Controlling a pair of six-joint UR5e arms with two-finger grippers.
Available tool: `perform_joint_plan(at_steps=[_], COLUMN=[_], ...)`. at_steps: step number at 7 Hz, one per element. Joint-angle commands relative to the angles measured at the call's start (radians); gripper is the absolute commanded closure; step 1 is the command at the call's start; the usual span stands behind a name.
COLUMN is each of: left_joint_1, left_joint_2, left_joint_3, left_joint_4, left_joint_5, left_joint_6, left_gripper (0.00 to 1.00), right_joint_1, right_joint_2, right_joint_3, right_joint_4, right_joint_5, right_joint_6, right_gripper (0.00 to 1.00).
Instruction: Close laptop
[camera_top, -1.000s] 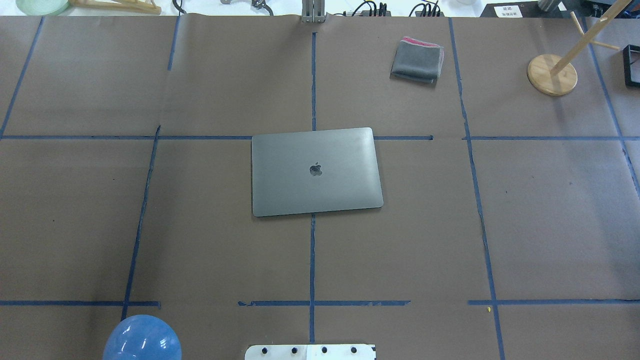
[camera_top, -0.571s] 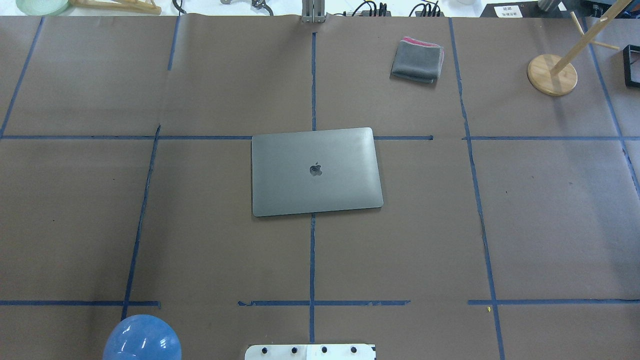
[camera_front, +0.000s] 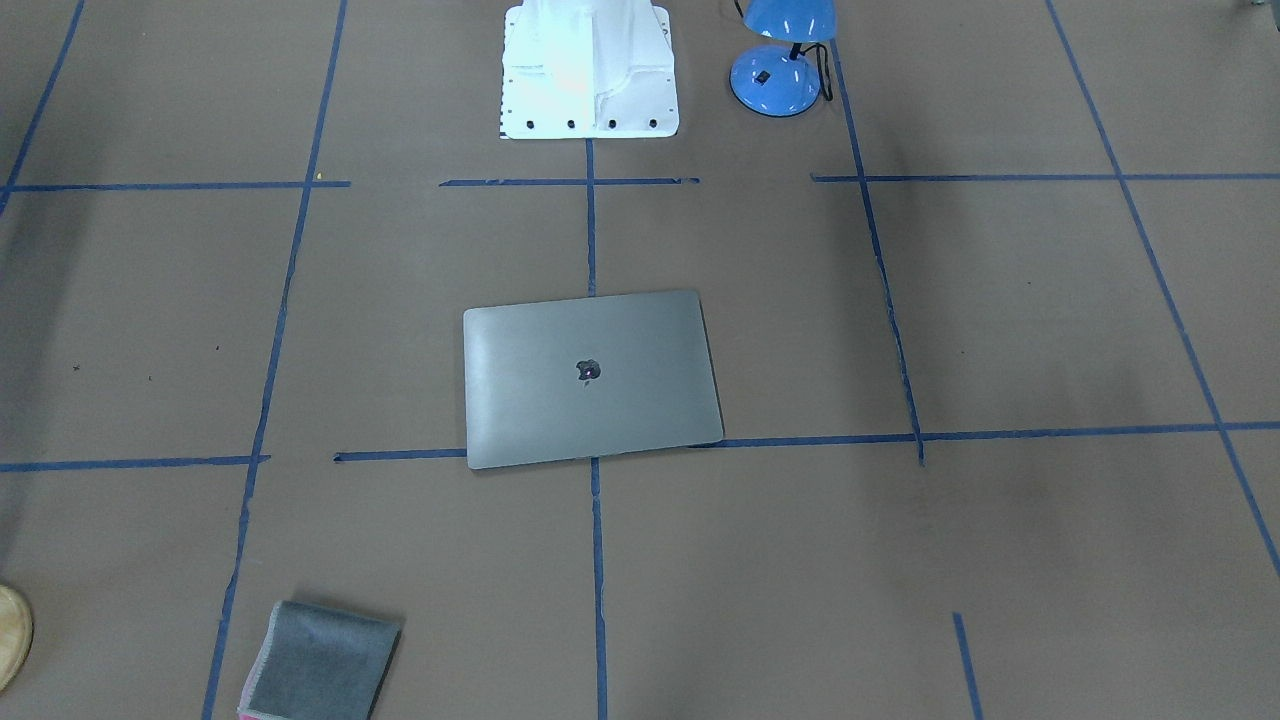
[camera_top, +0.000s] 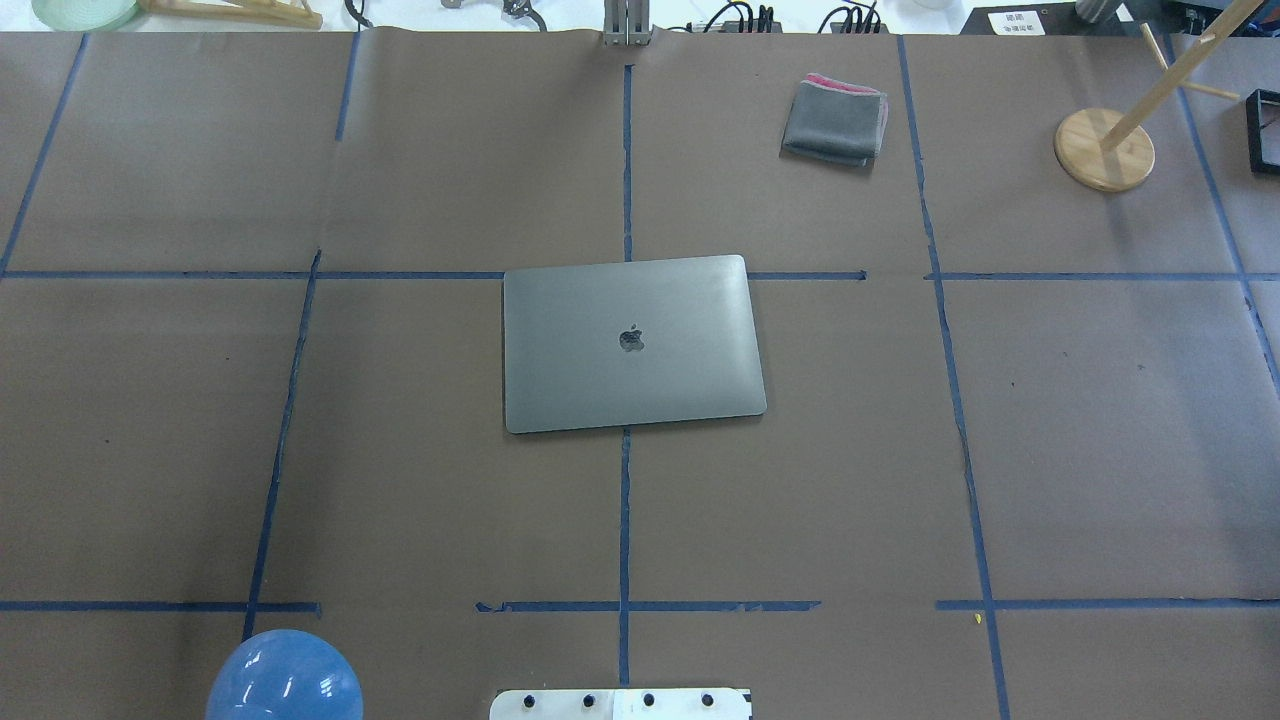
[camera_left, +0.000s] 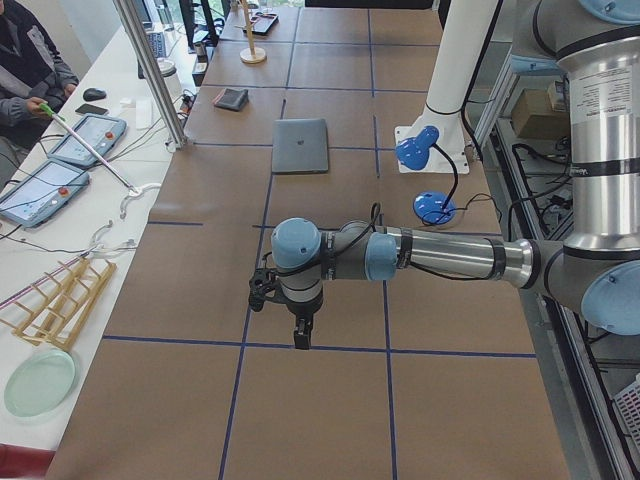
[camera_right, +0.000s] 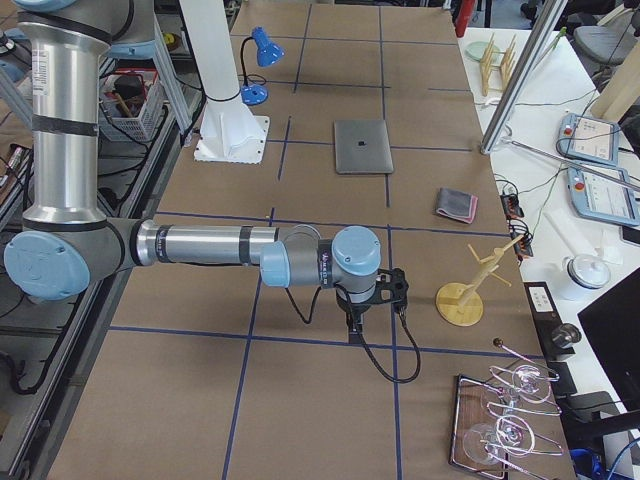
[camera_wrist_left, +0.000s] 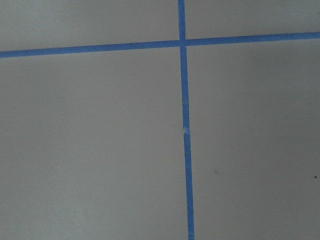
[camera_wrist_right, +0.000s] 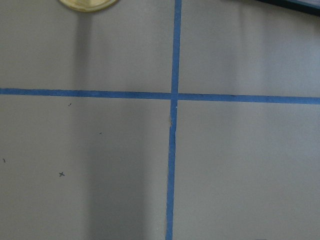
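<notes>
Recorded one container: a dark tray at the bench's end on the robot's right, just beyond a wooden stand, with clear glassware lying in it.

Found the laptop flat at the middle of the bench, lid down on its base and logo face upward, lying over the crossing of two blue tape lines. Noted its long axis running across the bench from the robot's left to its right, slightly skewed, with the right-hand end a little farther from the robot. Could not tell which long edge carries the hinge.

Observed the left tool pointing down above bare bench beside a tape line, well apart from the laptop. Observed the right tool likewise pointing down, near the wooden stand and also well apart from the laptop. Could not tell for either tool how far open it stood, but neither had hold of anything. Saw bench paper and tape crossings in both wrist views, and the edge of the wooden stand's base in the right one.

Noted also a folded grey cloth and a blue lamp on the bench, both apart from the laptop.
</notes>
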Motion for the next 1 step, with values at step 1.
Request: perform_joint_plan(at_steps=[1], left_joint_1=[0.0], left_joint_2=[0.0], left_joint_3=[0.0], left_joint_4=[0.0], left_joint_5=[0.0], left_joint_6=[0.0], left_gripper=[0.0], right_joint_1=[0.0], right_joint_2=[-0.001], right_joint_3=[0.0], right_joint_4=[-0.001], right_joint_5=[0.001], right_joint_6=[0.001], right_gripper=[0.0])
